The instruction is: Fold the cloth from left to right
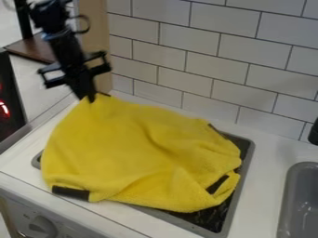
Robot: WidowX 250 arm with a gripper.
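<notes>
So from where I'm standing, in the camera view the fuzzy yellow cloth with black corner patches [136,148] lies spread and rumpled over the dark recessed stove panel with a grey rim [244,173], its near left patch [70,192] out on the white countertop [267,186]. The black two-finger gripper [91,97] is at the far left corner, fingers closed narrow with a pinch of cloth between them, and the fabric peaks up there.

I'd call this thing light, soft and floppy, nothing to break. Fuzzy stuff should grip fine, but one corner probably won't bring the whole left side over flat; the near left could lag and bunch. Far left corner's still a decent hold imo, then lift and swing it right.

As for the surroundings, the white tiled wall [211,56] runs along the far side, so I'd keep the arm off that. Grey sink basin [288,200] is well over to the right, shouldn't bother anyone.
</notes>
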